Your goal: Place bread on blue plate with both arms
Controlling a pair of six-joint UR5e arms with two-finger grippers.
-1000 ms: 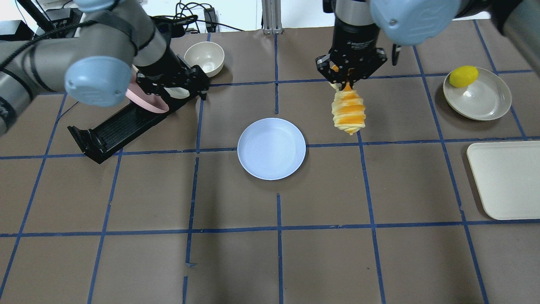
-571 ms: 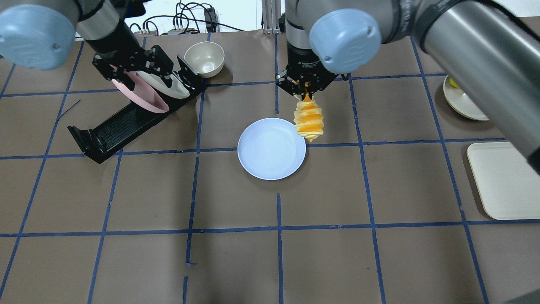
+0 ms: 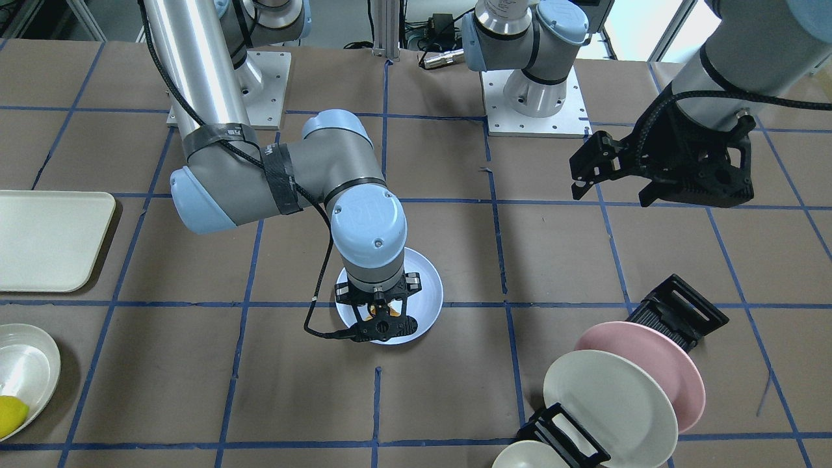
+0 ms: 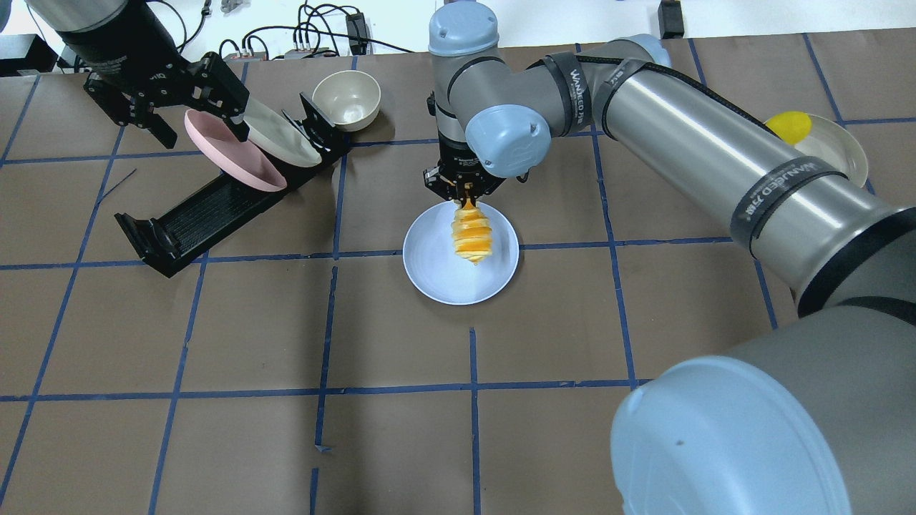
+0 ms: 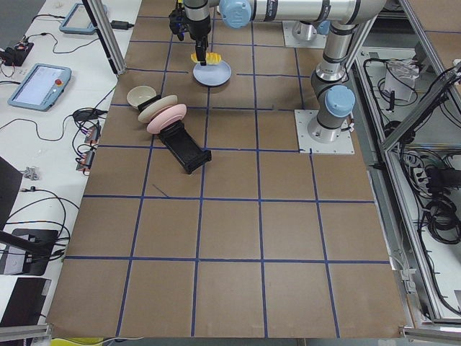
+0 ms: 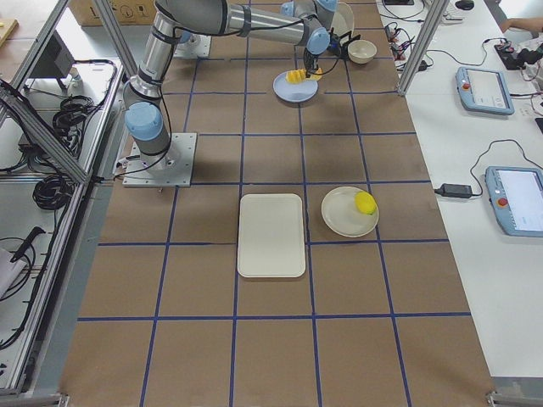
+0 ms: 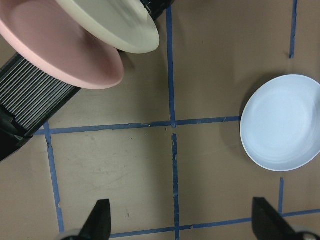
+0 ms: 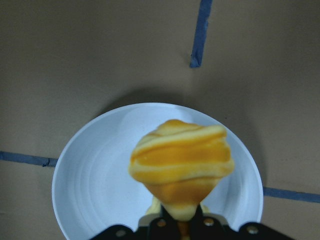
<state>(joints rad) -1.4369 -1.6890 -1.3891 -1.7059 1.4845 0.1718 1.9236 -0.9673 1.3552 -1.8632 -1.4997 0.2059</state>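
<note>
Right gripper (image 4: 465,193) pinches the bread (image 4: 472,239) by one end, hanging it tip-down over the middle of the blue plate (image 4: 429,275), likely for a clean drop. Left gripper (image 3: 611,195), spread wide and empty, sits well clear of the plate.

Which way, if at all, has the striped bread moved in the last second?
Yes. In the overhead view the bread has travelled left, from right of the blue plate to over it, held by the right gripper.
</note>
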